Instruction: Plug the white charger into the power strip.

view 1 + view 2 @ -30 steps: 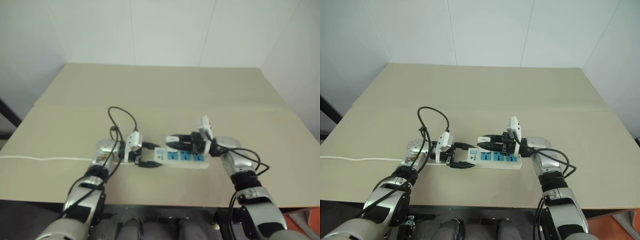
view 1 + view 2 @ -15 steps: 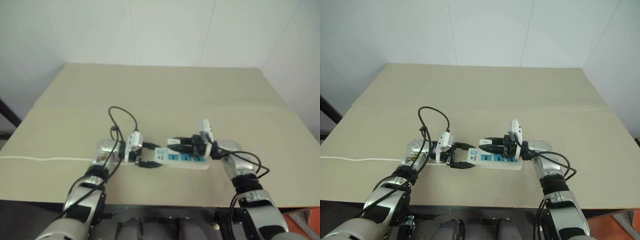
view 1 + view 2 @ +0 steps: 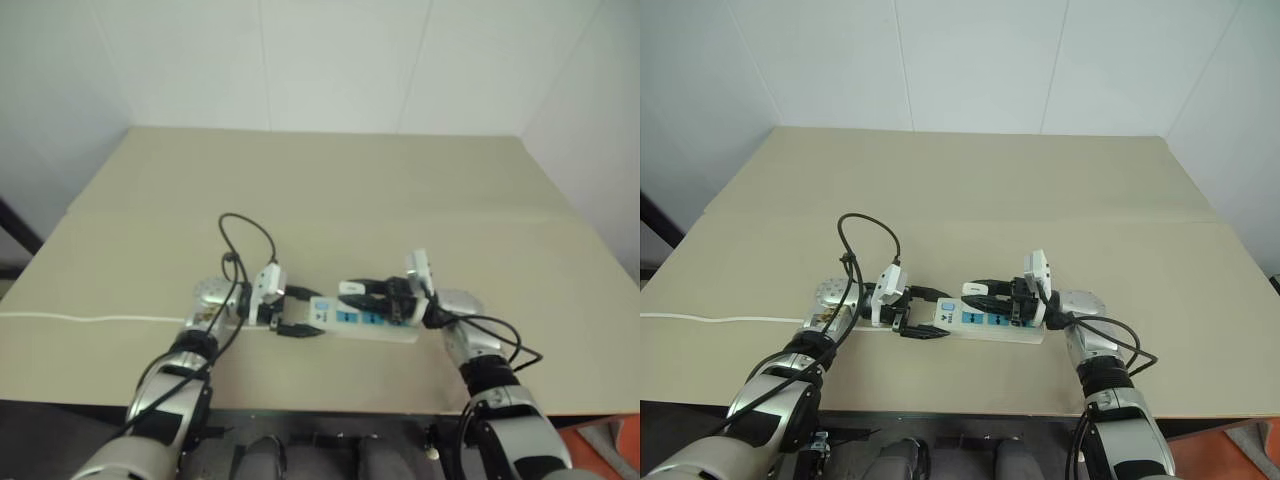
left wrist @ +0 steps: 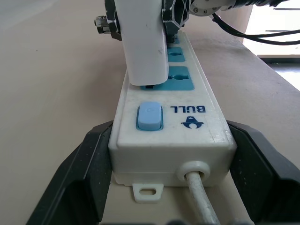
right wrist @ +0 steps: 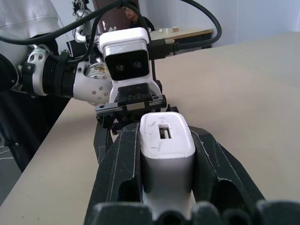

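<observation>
Two hands shared the insertion step: the left hand [image 4: 168, 187] clamped the long white blue-socketed power strip [image 4: 176, 117] on the beige table [image 3: 970, 190], the right hand [image 5: 164, 154] gripped the small white boxy charger [image 5: 165, 145] over its first socket, seemingly needing a straight downward push.

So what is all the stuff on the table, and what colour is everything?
table: one, beige, under everything
power strip: one, white with blue sockets and a blue switch, lying near the table's front edge
cord: one, thin white, running from the strip's switch end off the table's left side
white charger: one, white, standing on the socket next to the switch
left gripper: one, black fingers, clamped on the strip's switch end
right gripper: one, black fingers, shut on the charger
</observation>
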You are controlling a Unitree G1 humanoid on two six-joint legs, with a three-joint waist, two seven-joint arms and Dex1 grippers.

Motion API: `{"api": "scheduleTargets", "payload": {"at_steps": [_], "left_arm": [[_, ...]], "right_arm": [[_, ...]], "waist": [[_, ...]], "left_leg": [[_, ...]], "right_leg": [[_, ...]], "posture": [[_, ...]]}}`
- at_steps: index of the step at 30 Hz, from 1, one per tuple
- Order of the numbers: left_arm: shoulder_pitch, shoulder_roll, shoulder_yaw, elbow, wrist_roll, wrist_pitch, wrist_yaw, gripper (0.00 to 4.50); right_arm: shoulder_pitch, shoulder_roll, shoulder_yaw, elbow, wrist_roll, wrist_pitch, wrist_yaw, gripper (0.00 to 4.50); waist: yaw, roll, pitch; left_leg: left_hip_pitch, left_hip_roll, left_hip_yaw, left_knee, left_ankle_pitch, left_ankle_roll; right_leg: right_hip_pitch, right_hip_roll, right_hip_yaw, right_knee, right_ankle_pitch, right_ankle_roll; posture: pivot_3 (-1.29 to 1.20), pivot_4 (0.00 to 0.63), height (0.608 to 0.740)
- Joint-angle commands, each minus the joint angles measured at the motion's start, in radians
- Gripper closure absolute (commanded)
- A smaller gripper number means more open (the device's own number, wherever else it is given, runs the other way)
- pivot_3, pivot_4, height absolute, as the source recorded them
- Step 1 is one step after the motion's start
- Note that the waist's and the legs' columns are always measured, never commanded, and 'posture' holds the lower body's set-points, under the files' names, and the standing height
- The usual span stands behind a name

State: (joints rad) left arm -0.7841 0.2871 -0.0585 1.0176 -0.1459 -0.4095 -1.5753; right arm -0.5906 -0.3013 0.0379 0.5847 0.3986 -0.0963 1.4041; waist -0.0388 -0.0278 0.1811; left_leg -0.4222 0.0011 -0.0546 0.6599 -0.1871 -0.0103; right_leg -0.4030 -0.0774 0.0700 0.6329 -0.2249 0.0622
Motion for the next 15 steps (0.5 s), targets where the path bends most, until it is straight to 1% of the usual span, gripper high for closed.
{"api": "scheduleTargets", "payload": {"at_steps": [1,6,8,10,15], "left_arm": [[-0.014,0.024,0.005,-0.027,-0.006,0.007,-0.006,1.26],[-0.014,0.028,0.006,-0.030,-0.007,0.008,-0.007,1.26],[-0.012,0.029,0.005,-0.034,-0.007,0.009,-0.006,1.26],[-0.010,0.030,0.005,-0.038,-0.008,0.010,-0.006,1.26],[-0.010,0.031,0.006,-0.036,-0.009,0.008,-0.002,1.26]], "right_arm": [[0.003,-0.016,0.041,0.073,-0.063,-0.022,0.039,3.38],[-0.022,-0.017,0.078,0.139,-0.110,-0.055,0.051,3.38],[-0.032,-0.015,0.089,0.162,-0.126,-0.054,0.034,3.38],[-0.031,-0.007,0.085,0.170,-0.139,-0.067,-0.014,3.38],[-0.032,-0.011,0.086,0.168,-0.126,-0.052,-0.007,3.38]], "waist": [[-0.002,0.000,0.000],[-0.005,0.000,0.000],[-0.006,0.000,0.000],[-0.007,0.000,0.000],[-0.010,0.000,0.000]], "left_leg": [[0.000,0.000,0.000,0.000,0.000,0.000],[0.001,0.000,0.000,0.000,0.000,0.000],[0.002,0.000,0.000,0.000,0.000,0.000],[0.003,0.000,0.000,0.000,0.000,0.000],[0.014,0.001,0.000,-0.002,0.000,0.000]], "right_leg": [[0.000,0.000,0.000,0.000,0.000,0.000],[0.001,0.000,0.000,0.000,0.000,0.000],[0.002,0.000,0.000,0.000,0.000,0.000],[0.003,0.000,0.000,0.000,0.000,0.000],[0.013,0.000,0.000,-0.001,-0.001,0.001]], "posture": [[0.00,0.150,0.740],[0.00,0.150,0.740],[0.00,0.150,0.740],[0.00,0.150,0.740],[0.00,0.150,0.740]]}}
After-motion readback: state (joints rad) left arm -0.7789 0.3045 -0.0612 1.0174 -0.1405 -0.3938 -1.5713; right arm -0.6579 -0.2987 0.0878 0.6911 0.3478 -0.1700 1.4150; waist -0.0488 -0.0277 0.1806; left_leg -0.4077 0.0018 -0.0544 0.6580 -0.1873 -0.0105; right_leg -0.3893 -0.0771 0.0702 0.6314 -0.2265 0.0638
